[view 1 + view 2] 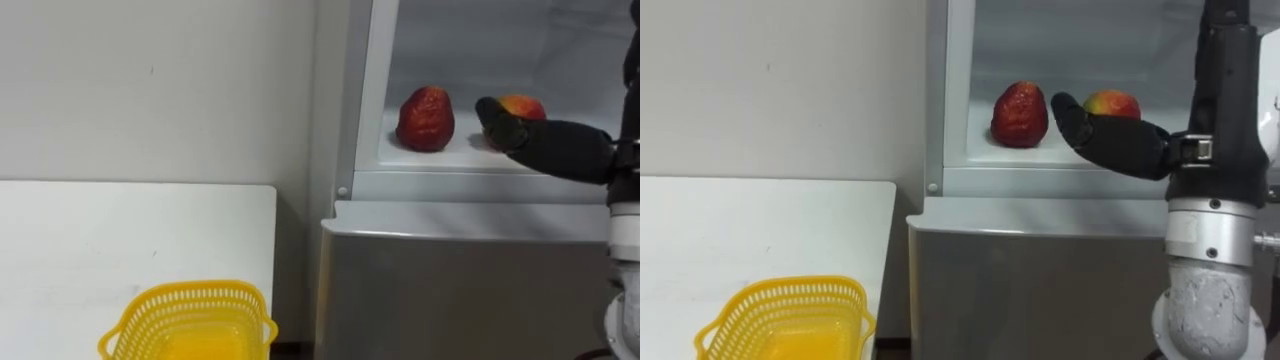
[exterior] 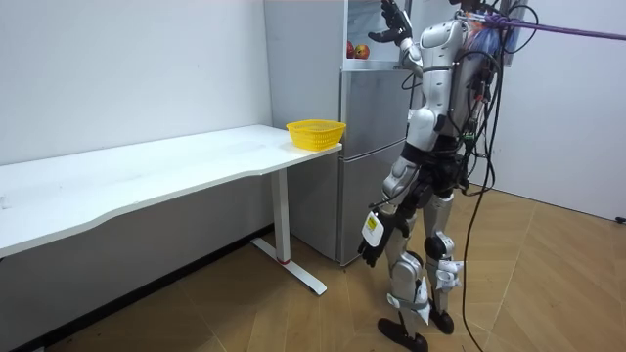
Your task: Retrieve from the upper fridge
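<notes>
I stand close in front of the grey fridge (image 1: 470, 280). Its upper compartment is open and its lower door is closed. To the left of the fridge, just beside its side wall, there is a long white table (image 1: 120, 240). On the table end nearest to the fridge sits a yellow plastic basket (image 1: 190, 320). It is upright and has a wall of open lattice.

My right arm is raised and reaches into the upper compartment of the fridge from the right side. My right hand (image 1: 545, 145) is above the white shelf (image 1: 440, 160) of this compartment. Its fingers are stretched out and a little apart, not closed around anything, and their tips point up; only the thumb points to the left. My left hand (image 2: 372, 249) hangs low beside my thigh, on the side towards the fridge, and I cannot tell its state.

Two fruits lie on the shelf. The dark red fruit (image 1: 426, 120) stands in the left part of the shelf, near the fridge's left wall and free of my hand. The red-and-yellow fruit (image 1: 525, 105), perhaps an apple, lies to the right of it, a little apart. My right hand is in front of this fruit and hides its lower part. From these views I am not sure whether the thumb already touches it.
</notes>
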Controlling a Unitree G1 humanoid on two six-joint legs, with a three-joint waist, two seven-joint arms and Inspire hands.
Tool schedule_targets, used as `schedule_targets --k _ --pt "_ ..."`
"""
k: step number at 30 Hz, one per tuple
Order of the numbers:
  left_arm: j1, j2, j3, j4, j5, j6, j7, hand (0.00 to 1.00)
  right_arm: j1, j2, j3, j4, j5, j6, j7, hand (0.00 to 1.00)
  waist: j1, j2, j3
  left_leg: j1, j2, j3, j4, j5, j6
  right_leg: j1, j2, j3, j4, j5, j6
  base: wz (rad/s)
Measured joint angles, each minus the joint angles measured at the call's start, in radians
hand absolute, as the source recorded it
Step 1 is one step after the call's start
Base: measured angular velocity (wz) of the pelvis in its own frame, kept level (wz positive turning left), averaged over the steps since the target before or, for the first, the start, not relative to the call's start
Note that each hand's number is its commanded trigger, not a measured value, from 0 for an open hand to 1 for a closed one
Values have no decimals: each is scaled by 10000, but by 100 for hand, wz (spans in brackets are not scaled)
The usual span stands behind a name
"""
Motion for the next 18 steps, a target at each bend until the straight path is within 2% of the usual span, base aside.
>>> schedule_targets --k 4,8,12,18 --pt "-65 10 10 -4 235 9 -209 0 -1 -3 -1 13 -45 178 333 0 65 7 -2 -94 -11 -197 15 13 1 22 2 -160 0 1 -1 12" --pt "-70 -1 93 -3 326 74 -310 0 -32 -1 5 26 -50 190 522 0 166 34 2 -133 -15 -287 4 50 -11 22 4 -204 1 0 -1 10" --pt "-46 5 197 0 324 153 -339 0 -609 1 348 393 -53 298 564 0 199 116 4 -114 -15 -293 19 68 -15 28 3 -192 3 0 0 0" --pt "-141 5 198 -4 302 288 -334 0 -991 0 671 1071 74 624 692 0 397 101 -5 -138 -37 -398 160 71 -13 37 -16 -164 8 0 0 4"
